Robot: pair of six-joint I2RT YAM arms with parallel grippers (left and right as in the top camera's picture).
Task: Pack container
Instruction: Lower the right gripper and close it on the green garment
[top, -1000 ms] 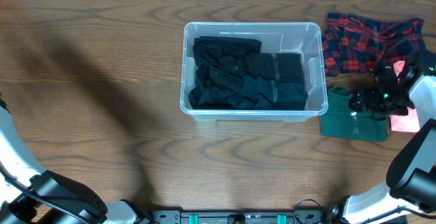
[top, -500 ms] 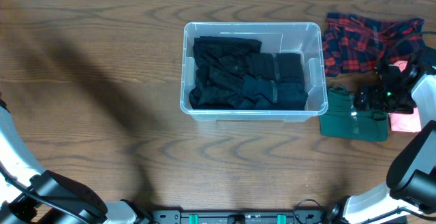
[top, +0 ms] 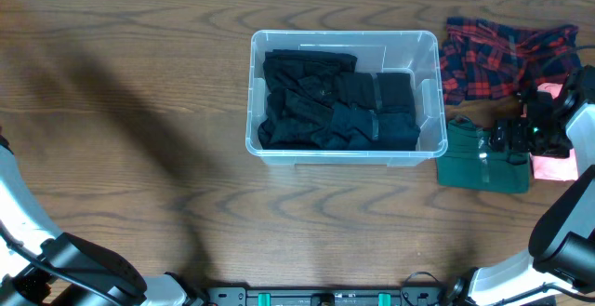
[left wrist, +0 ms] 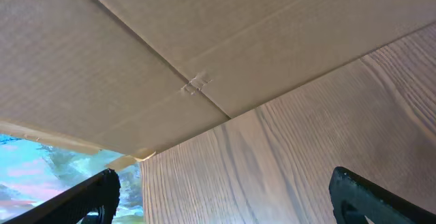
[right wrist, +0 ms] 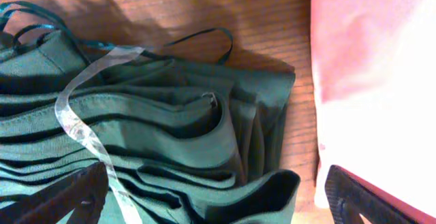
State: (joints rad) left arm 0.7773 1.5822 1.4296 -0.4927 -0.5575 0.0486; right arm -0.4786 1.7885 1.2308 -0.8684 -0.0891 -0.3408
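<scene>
The clear container (top: 342, 33) stands mid-table, filled with folded dark clothes (top: 335, 111). To its right lies a folded green garment (top: 469, 162), bound with a clear tape strip. Just above the garment's right part hovers my right gripper (top: 499, 139). In the right wrist view the gripper (right wrist: 218, 207) is open, its fingers spread over the green folds (right wrist: 150, 129) and holding nothing. My left gripper (left wrist: 225, 203) is open too, over bare wood far from the container, and it does not show in the overhead view.
A red plaid garment (top: 502, 55) lies at the back right. A pink cloth (top: 553, 165) sits right of the green garment, and appears as pink cloth (right wrist: 375, 67) beside my right finger. A cardboard surface (left wrist: 170, 54) fills the upper left wrist view. The left arm base (top: 74, 269) sits at the front left.
My right gripper has drifted slightly to the right over the green garment. Nothing else has moved.
</scene>
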